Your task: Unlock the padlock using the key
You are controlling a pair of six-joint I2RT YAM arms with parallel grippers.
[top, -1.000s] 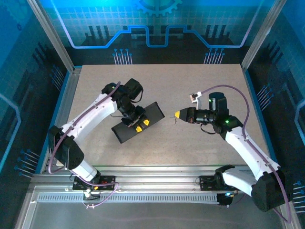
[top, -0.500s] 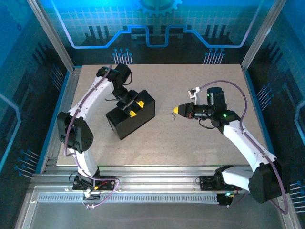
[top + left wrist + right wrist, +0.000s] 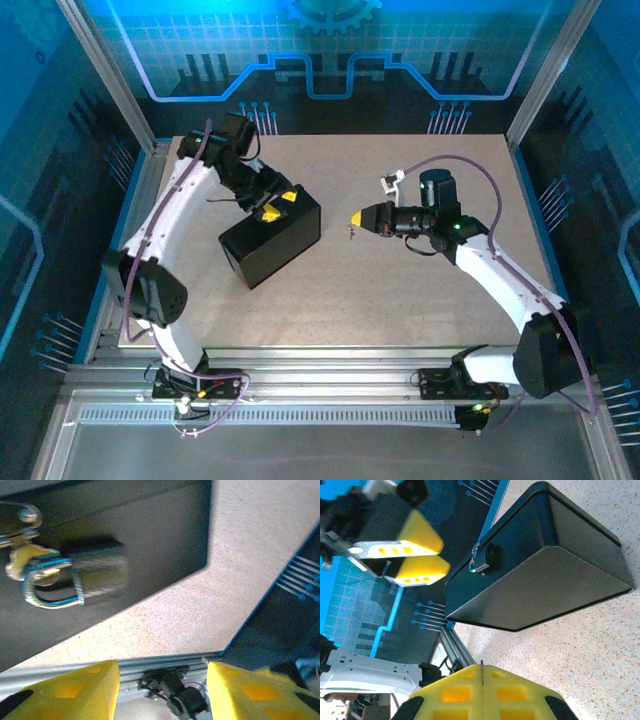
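The dark-grey padlock (image 3: 97,572) hangs by its silvery shackle from a hasp on the side of the black box (image 3: 270,243). It also shows in the right wrist view as the padlock (image 3: 487,559) on the box's far side. My left gripper (image 3: 162,680) hovers just off the padlock, open, with nothing between its yellow fingers (image 3: 75,695). My right gripper (image 3: 358,220) stands to the right of the box, shut on the key (image 3: 482,666), a thin metal sliver poking out from between the pads. The key's tip (image 3: 352,233) points toward the box.
The box lies at the left middle of the speckled table (image 3: 400,300). Aluminium rails (image 3: 140,210) and blue panel walls frame the table on the left, right and back. Bare tabletop separates the box from my right gripper.
My left arm swung toward the far left and its gripper opened, now at the box's far edge. The box settled flat on the table. My right gripper moved left and farther back with the key.
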